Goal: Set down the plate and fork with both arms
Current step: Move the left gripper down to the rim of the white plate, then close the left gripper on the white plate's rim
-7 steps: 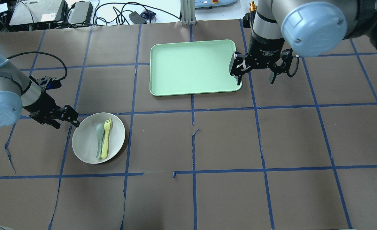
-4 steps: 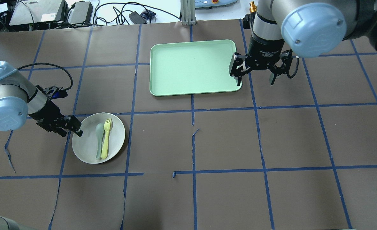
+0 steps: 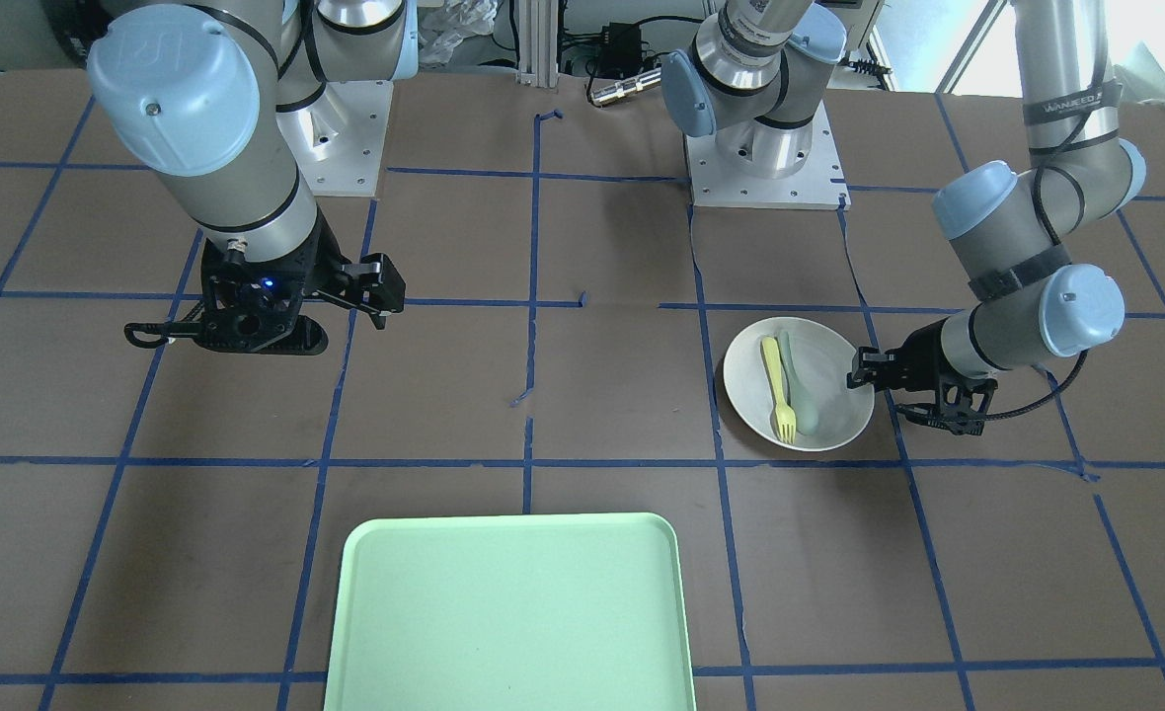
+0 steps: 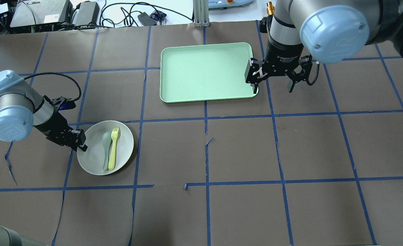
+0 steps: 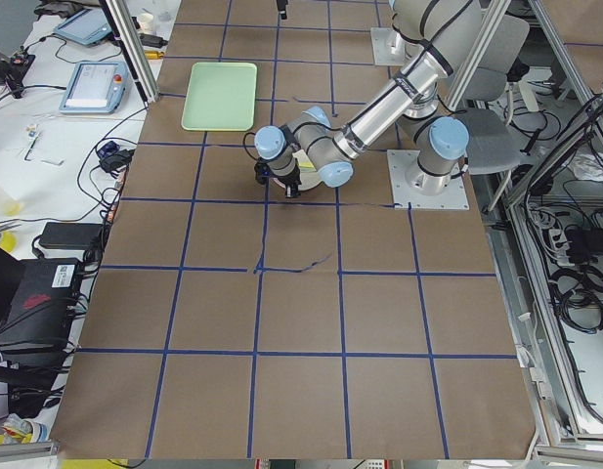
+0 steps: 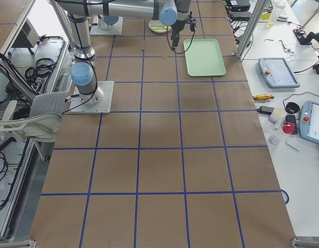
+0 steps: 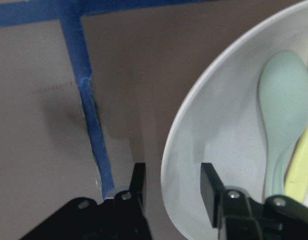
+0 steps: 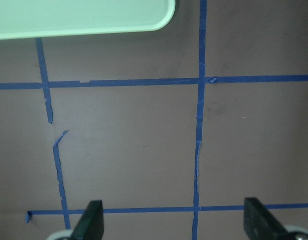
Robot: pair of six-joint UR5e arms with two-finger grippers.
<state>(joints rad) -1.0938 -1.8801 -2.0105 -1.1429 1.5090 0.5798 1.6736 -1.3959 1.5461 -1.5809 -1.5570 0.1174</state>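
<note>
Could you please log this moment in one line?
left gripper open astride round off-white plate rim | pale-yellow plastic fork on plate | right gripper open

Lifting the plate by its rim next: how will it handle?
The plate looks stiff and light, so it probably won't flex. The left tool straddles just one edge of the rim, so the far side may droop. The fork and spoon lie loose on its smooth surface and could slide if it tilts.

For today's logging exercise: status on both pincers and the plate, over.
Left pincer open, astride plate rim. Right pincer open, empty, near tray. Fork, spoon on plate.
</note>
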